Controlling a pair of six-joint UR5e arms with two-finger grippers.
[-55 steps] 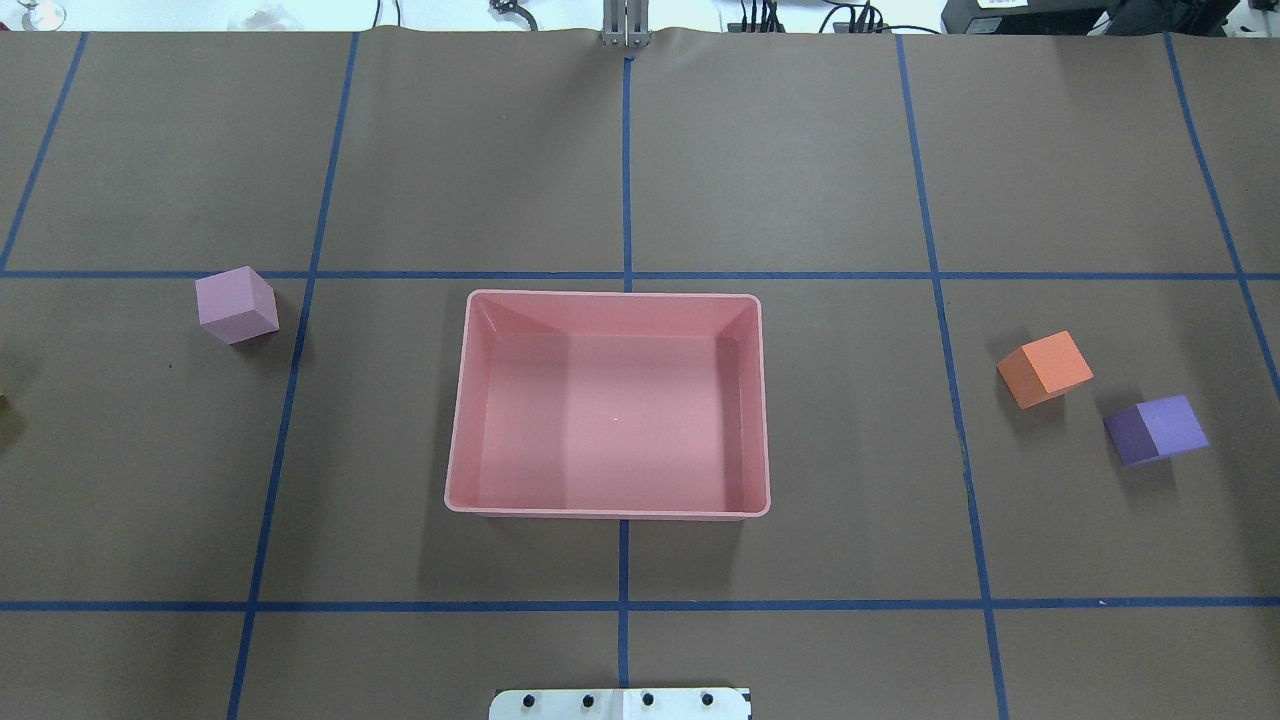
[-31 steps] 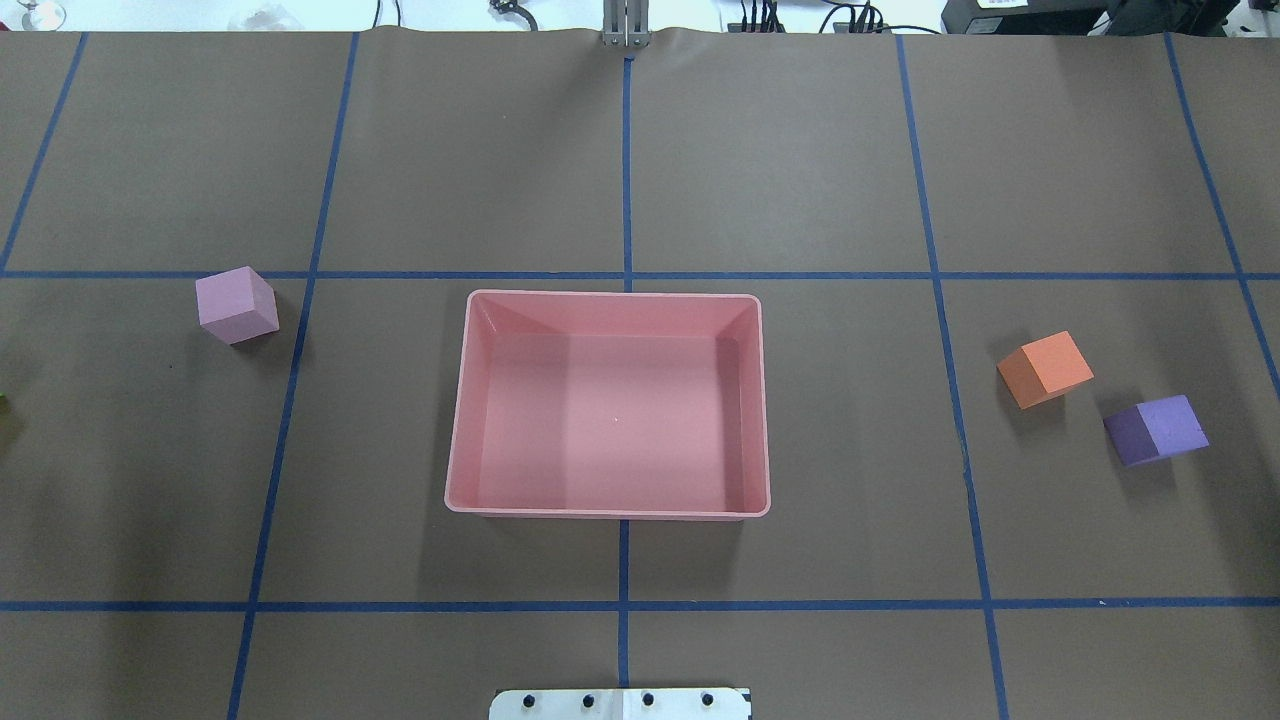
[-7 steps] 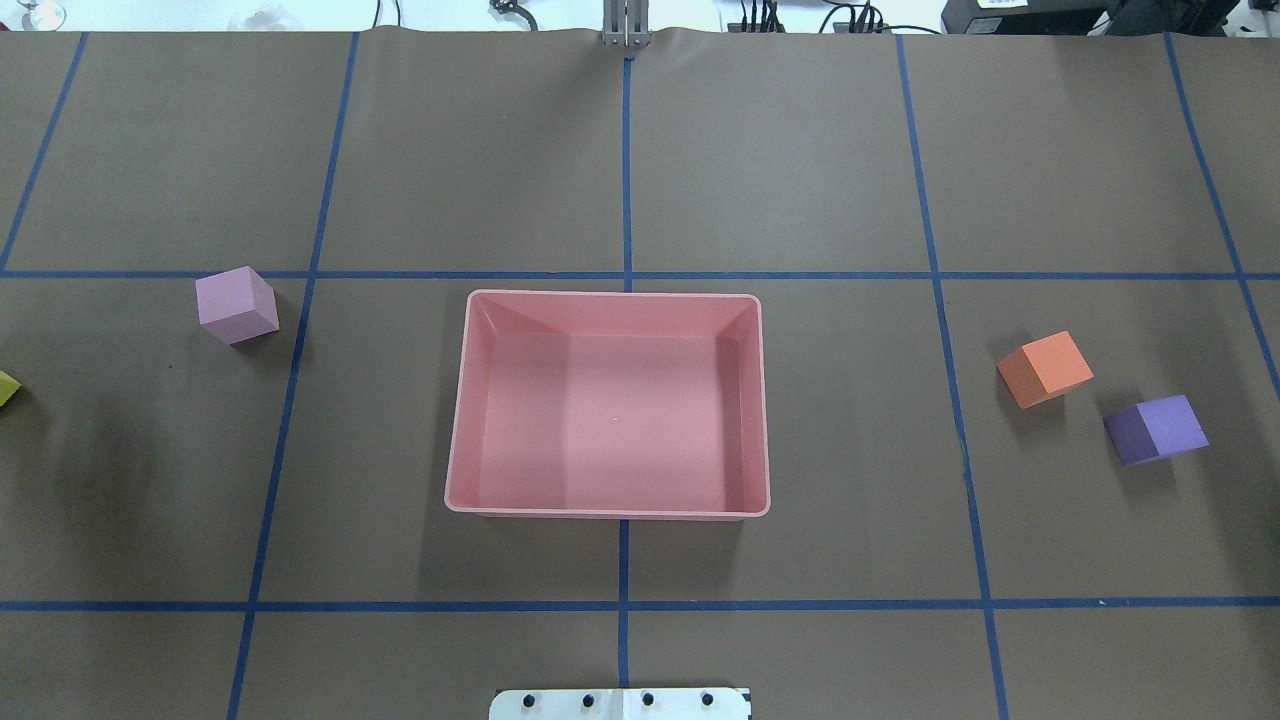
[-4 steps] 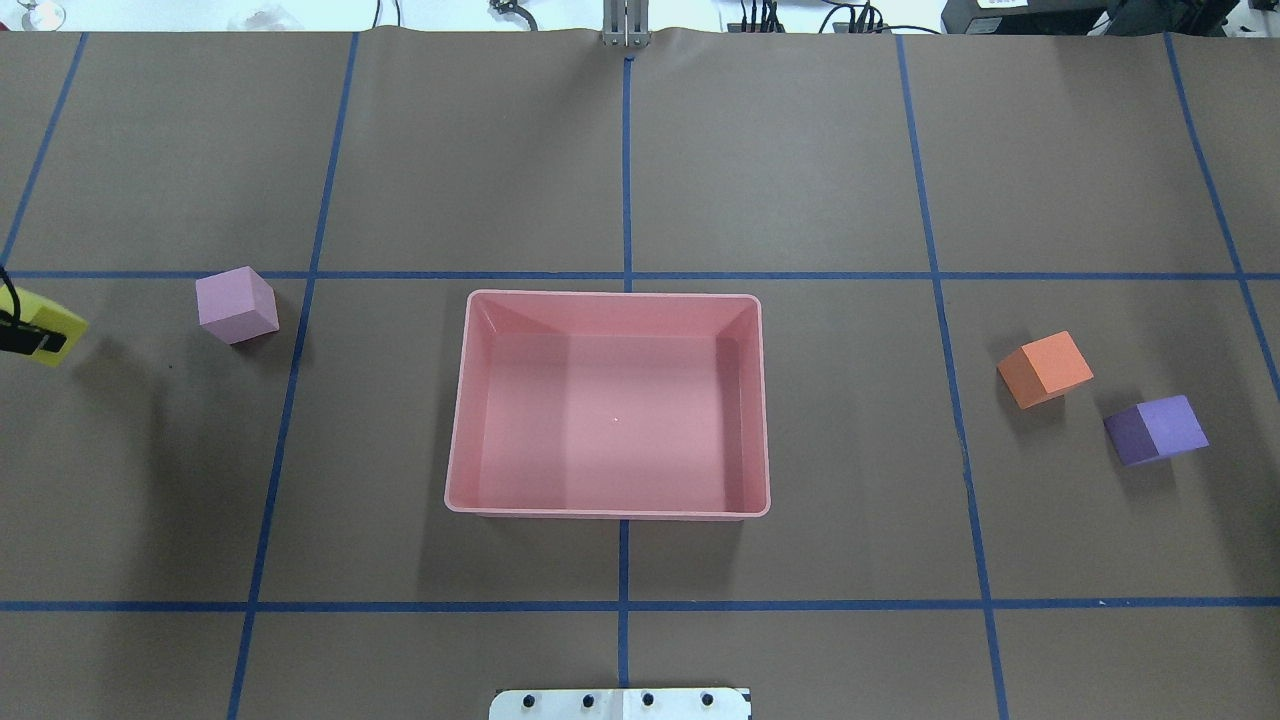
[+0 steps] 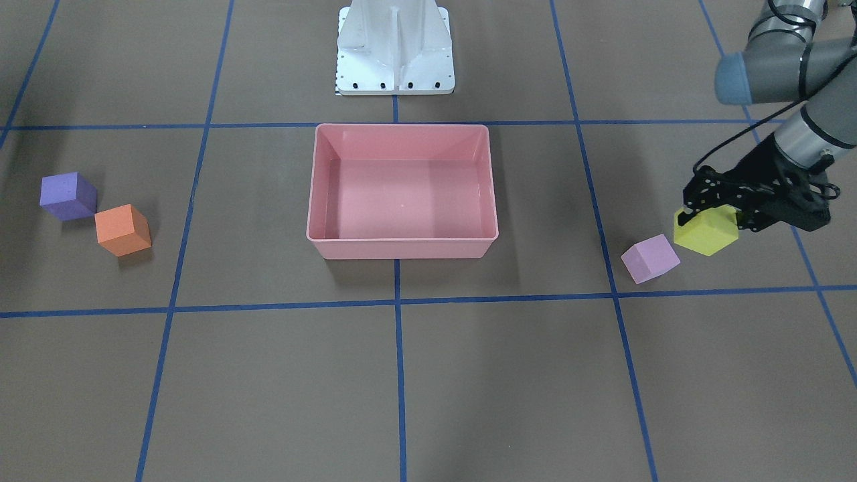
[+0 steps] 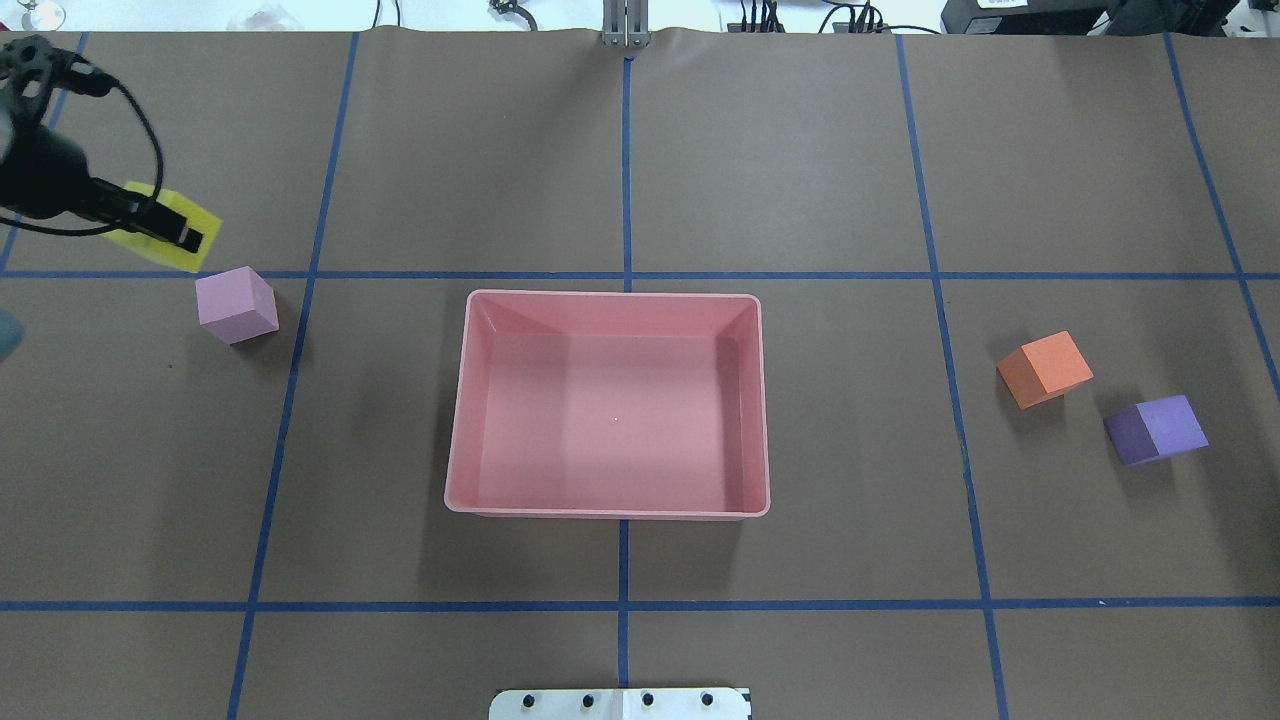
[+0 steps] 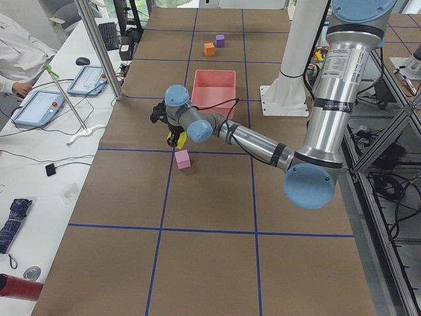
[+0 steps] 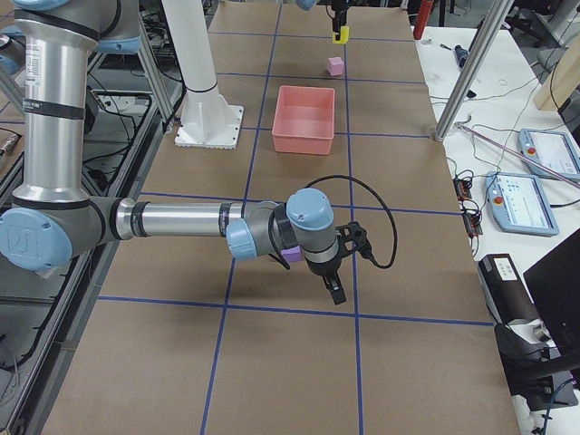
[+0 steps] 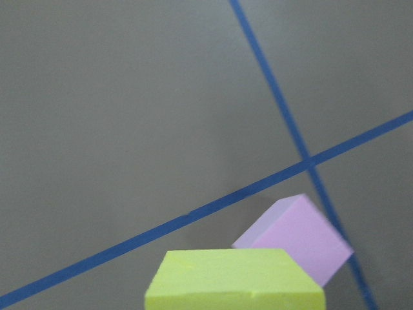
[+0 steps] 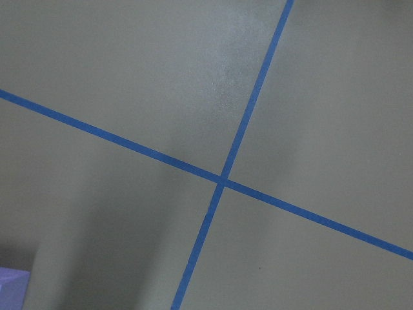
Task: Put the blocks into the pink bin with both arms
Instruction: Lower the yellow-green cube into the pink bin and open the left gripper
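White robot base (image 6: 620,703) at the near table edge, cut off by the overhead view. Next out, the pink bin (image 6: 607,513) sits mid-table on brown paper (image 6: 800,150) with a blue tape grid (image 6: 626,170); all four blocks are outside it. On the robot's right, well apart from the bin, are the orange block (image 6: 1045,369) and, just beside it but not touching, the purple block (image 6: 1157,428). Right gripper (image 8: 335,292) shows only in the exterior right view, low over the paper, so cannot tell if its pincer is spread or pressed together. That arm's wrist hides most of the purple block there, and the right wrist camera catches only one corner of it. On the robot's left, the lilac block (image 6: 236,305) rests on the table next to a tape crossing. Just beside it on the outer side, the left gripper (image 5: 711,213) is pinching the yellow block (image 5: 704,232) between both fingers, held clear of the paper, well apart from the bin with the lilac block roughly between. One finger covers part of the yellow top in the overhead view; the left wrist camera cuts the block off at the bottom edge. Beyond the far edge are cables, two tablets (image 7: 39,105) with screens too small to read, and a person in white (image 7: 20,52), partly cropped.
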